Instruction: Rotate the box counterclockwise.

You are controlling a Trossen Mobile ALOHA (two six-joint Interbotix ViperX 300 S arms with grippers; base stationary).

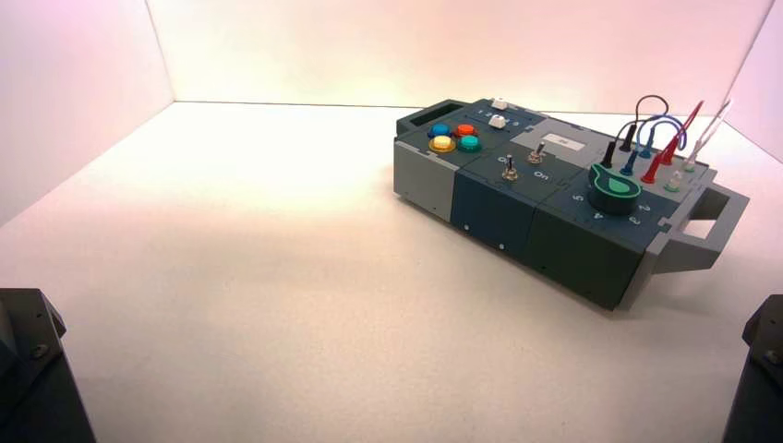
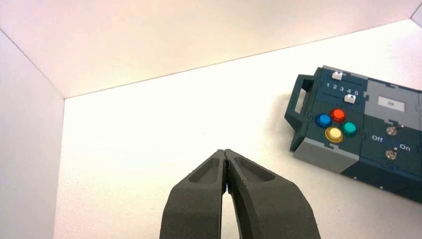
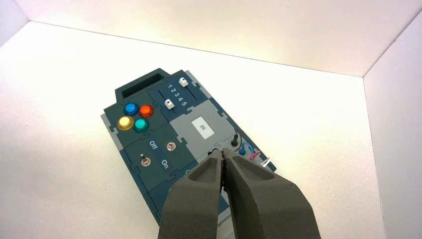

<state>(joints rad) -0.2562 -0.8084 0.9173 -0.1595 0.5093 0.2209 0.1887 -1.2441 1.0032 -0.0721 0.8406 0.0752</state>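
The box (image 1: 517, 212) lies at an angle on the right half of the white table. Its four coloured buttons (image 1: 454, 137) are at the far-left end. The green dial (image 1: 616, 187) and plugged wires (image 1: 660, 138) are at the near-right end, by a grey handle (image 1: 711, 226). Both arms are parked at the near corners. My left gripper (image 2: 225, 152) is shut on nothing over bare table, with the box (image 2: 348, 154) well off to its side. My right gripper (image 3: 222, 152) is also shut and empty, held back from the box (image 3: 191, 144) on its dial end.
White walls (image 1: 83, 55) close in the table on the left, back and right. Two toggle switches (image 3: 157, 153) sit by the lettering "Off" and "On". Two white sliders (image 3: 176, 93) run beside the numbers 1 to 5. A small display (image 3: 202, 127) is on the grey panel.
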